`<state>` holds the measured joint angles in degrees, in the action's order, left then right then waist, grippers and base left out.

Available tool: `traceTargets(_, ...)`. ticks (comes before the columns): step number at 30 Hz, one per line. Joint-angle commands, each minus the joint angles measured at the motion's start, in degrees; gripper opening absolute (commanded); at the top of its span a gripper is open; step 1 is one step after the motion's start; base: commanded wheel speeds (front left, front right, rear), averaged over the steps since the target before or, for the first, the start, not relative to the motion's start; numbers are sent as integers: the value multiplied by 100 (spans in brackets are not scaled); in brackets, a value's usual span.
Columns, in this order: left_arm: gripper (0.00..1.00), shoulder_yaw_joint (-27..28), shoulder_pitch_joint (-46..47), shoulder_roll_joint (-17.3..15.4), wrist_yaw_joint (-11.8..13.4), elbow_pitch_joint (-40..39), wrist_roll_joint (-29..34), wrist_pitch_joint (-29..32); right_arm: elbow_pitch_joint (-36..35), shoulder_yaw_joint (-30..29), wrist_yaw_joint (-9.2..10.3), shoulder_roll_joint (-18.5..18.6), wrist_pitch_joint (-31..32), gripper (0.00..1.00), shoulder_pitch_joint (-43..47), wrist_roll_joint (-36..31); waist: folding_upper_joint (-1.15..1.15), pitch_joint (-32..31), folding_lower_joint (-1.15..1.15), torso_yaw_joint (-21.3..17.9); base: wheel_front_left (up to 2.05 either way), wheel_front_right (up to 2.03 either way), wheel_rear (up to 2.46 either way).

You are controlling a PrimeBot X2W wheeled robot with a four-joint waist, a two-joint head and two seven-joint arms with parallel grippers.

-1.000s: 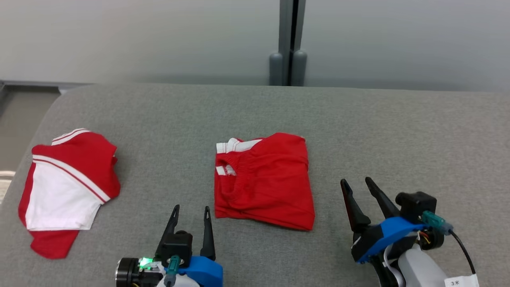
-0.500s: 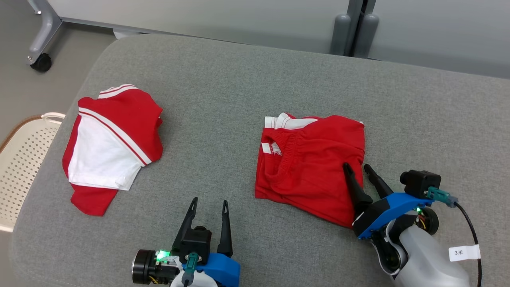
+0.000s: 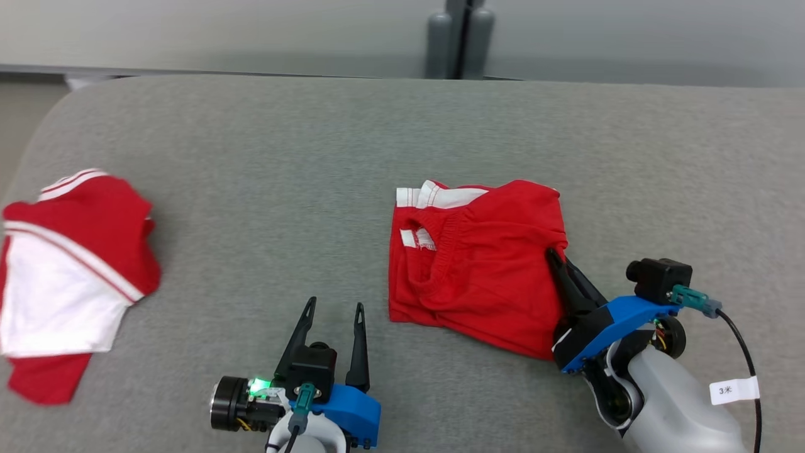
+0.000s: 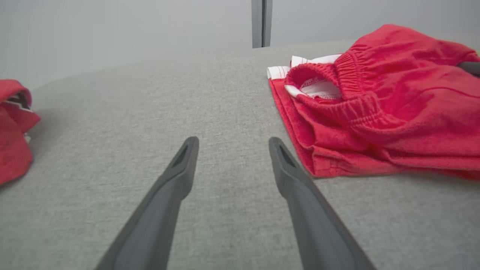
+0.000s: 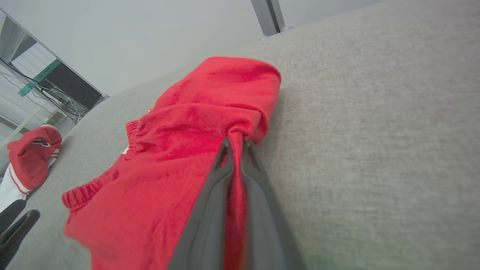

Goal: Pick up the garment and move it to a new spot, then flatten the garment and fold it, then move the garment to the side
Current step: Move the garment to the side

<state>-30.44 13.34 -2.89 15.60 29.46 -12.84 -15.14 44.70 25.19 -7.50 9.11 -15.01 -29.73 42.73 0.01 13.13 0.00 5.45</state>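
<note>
Head view: folded red shorts with white trim [image 3: 478,270] sat mid grey fabric tabletop [image 3: 283,157], elastic waistband facing the robot's left. They were roughly square, no clear long axis. Right tool [image 3: 556,258] pinched their right edge. Left wrist view: left tool [image 4: 232,140] spread wide, nothing in it. Right wrist view: red cloth bunched between pressed-together fingers.
</note>
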Motion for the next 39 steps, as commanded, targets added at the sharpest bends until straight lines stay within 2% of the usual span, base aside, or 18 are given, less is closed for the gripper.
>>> traceTargets(1, 100, -32, 93, 2, -27, 43, -16, 0, -13, 30, 1, -8, -18, 0, 85, 6, -1, -350, 0, -526, 0, 0, 0)
traceTargets(8, 100, -222, 335, -2, -133, 166, -142, 0, -137, 210, 0, 33, -19, 0, 78, 72, -1, -407, 0, -1885, 0, 0, 0)
traceTargets(14, 100, -375, 546, -2, -187, 292, -182, 0, -228, 216, 0, 120, -18, 0, 86, 127, -1, -288, 0, -2680, 0, 0, 0)
traceTargets(17, 100, -495, 662, -1, -235, 347, -209, 0, -207, 198, 0, 198, -19, 0, 25, 117, -1, -178, 0, -2842, 0, 0, 0)
traceTargets(20, 100, -644, 780, -12, -222, 382, -230, 0, -139, 215, 0, 354, -19, 0, -140, -26, -1, -42, 0, -2823, 0, 0, 0)
traceTargets(23, 100, -797, 870, -16, -204, 436, -249, 0, 75, 219, 0, 694, -20, 0, -397, -292, -1, 124, 0, -2627, 0, 0, 0)
traceTargets(30, 100, -988, 1066, -9, -49, 505, -174, 0, 960, -57, 0, 1809, -20, 0, -1145, -898, -1, 575, 0, -1822, 0, 0, 0)
traceTargets(31, 100, -988, 1066, -9, -49, 505, -174, 0, 960, -57, 0, 1809, -20, 0, -1145, -898, -1, 575, 0, -1822, 0, 0, 0)
traceTargets(35, 100, -1041, 1117, 1, 48, 410, -163, 0, 1553, -377, 1, 2391, -20, 0, -1485, -1020, -1, 830, 0, -1345, 0, 0, 0)
traceTargets(39, 100, -1075, 1133, 0, 153, 291, -115, 0, 2064, -617, 0, 2796, -20, 0, -1782, -1149, -1, 1051, 0, -1021, 0, 0, 0)
